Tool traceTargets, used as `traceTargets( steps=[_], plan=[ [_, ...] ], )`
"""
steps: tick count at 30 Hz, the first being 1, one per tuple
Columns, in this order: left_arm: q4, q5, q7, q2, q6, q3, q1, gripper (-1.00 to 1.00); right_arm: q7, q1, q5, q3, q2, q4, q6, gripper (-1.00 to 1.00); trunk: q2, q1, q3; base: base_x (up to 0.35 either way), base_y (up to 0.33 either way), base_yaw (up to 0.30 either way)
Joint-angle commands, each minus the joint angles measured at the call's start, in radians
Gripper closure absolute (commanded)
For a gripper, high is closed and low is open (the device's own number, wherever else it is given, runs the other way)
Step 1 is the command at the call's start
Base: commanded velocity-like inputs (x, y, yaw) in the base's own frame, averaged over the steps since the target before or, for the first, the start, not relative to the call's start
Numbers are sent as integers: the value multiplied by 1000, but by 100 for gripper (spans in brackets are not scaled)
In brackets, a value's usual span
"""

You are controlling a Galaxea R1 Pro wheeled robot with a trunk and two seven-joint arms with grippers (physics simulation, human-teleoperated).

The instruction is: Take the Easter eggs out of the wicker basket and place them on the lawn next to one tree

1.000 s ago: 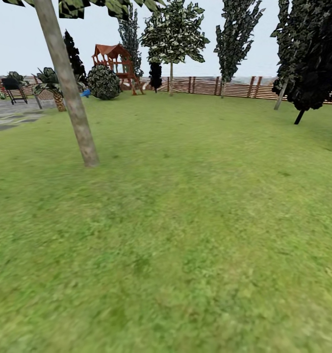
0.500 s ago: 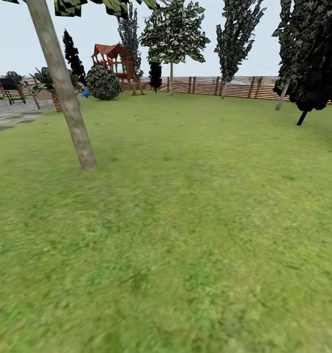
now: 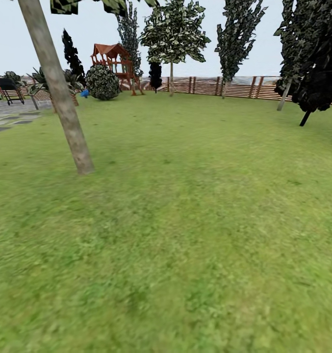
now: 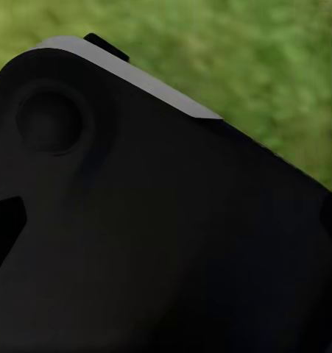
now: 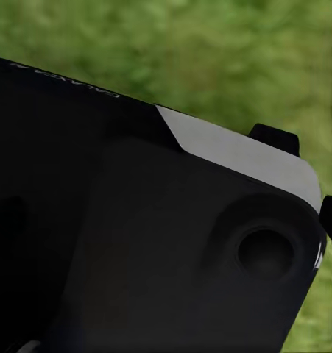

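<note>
The Easter eggs and the wicker basket are out of view. The lawn (image 3: 185, 220) spreads as short green grass across the head view. A tree (image 3: 63, 103) with a smooth, pale grey-brown, leaning trunk stands near on the left, its foot in the grass at about mid-height of the picture. Another tree (image 3: 172, 34) with pale-speckled foliage stands far back by the fence of the garden. In both wrist views a black robot part (image 4: 151, 228) (image 5: 136, 243) blocks most of the picture, with blurred grass behind it.
A brown slatted fence (image 3: 234, 87) closes the far side. A wooden play tower (image 3: 114, 59) and a round bush (image 3: 103, 82) stand at the back left. A black-leaved tree (image 3: 318, 73) is at the right. Grey paving (image 3: 9, 117) lies at the far left.
The whole head view has shifted: the near trunk has slid left and its foot lower in the picture, so the camera has moved forward over the grass.
</note>
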Motion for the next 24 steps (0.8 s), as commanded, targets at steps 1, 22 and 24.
traceTargets(
  steps=[1, 22, 24],
  plan=[
    [0, 6, 0, 0, -3, -3, 0, -100, 3, 0, 11, -1, 0, -2, 6, -100, 0, 1, -1, 341, 0, 0],
    [0, 6, 0, 0, -3, -3, 0, -100, 3, 0, 11, 0, 1, -2, 6, -100, 0, 1, -1, 341, 0, 0],
    [0, 6, 0, 0, -3, -3, 0, -100, 3, 0, 11, 0, 1, -2, 6, -100, 0, 1, -1, 341, 0, 0]
  ],
)
